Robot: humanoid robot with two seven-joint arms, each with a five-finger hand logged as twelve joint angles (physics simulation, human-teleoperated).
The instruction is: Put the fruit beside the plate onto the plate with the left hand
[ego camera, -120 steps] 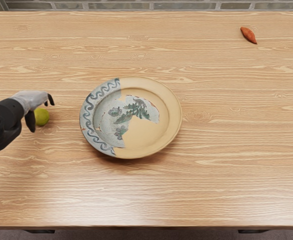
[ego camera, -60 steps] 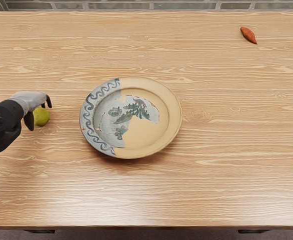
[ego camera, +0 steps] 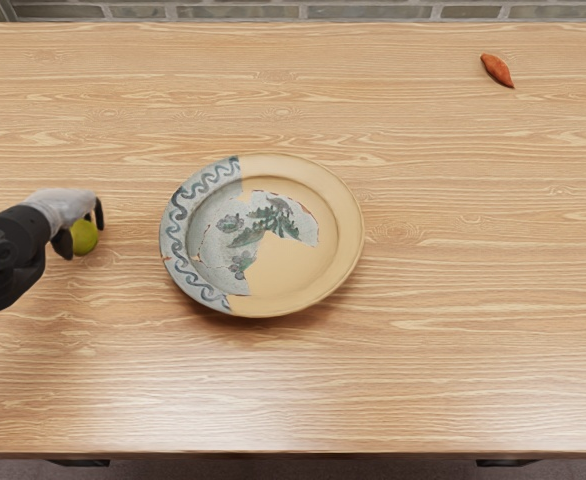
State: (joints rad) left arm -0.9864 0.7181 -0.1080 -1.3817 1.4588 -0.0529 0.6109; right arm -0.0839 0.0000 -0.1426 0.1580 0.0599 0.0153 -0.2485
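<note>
As its fingers are drawing in from their wider spread of a moment ago, the left hand (ego camera: pixel 70 214) is pinching the green fruit (ego camera: pixel 84 238), still lying on the table (ego camera: pixel 453 340) left of the plate (ego camera: pixel 349 228), so lifting is probably coming next.

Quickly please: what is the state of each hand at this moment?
The left hand is closed around the green fruit.
The right hand is not in view.
</note>
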